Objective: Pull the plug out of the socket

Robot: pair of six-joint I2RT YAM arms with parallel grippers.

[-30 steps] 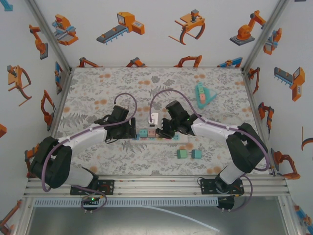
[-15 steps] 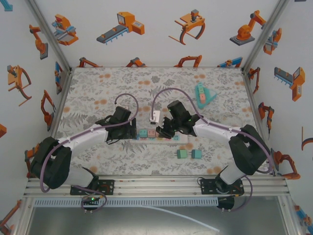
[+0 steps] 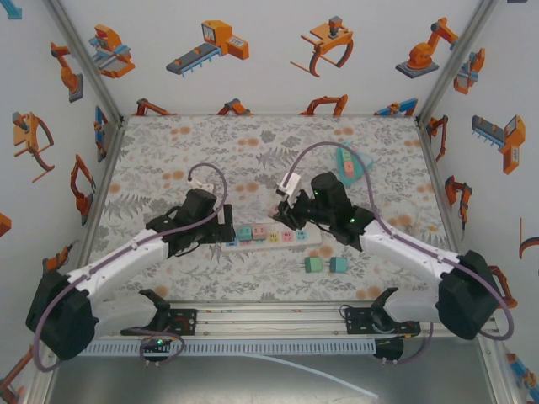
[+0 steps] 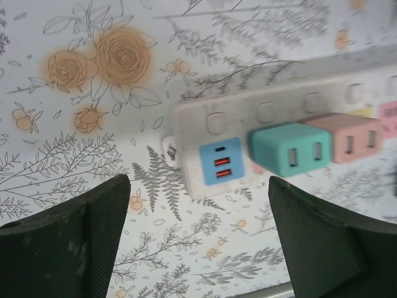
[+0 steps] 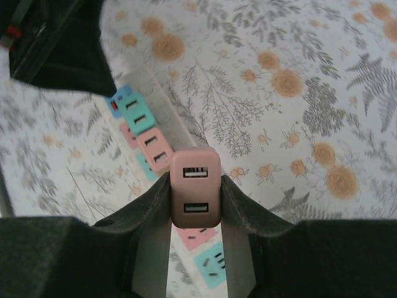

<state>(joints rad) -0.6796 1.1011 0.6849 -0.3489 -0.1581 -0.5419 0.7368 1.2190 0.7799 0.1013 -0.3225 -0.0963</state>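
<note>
Smooth matt plastic plug

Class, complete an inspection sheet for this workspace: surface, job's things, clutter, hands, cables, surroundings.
Surface: floral-print table, flat.
Job's things: white power strip with teal and pink plugs seated; pink plug held above it, unplugged.
Clutter: two teal cubes near the strip; teal triangular item at the far right.
Hands: left hand open at the strip's end; right hand shut on the pink plug.
Cables: purple cables loop along both arms.
Surroundings: white walls with orange robot pictures.
</note>
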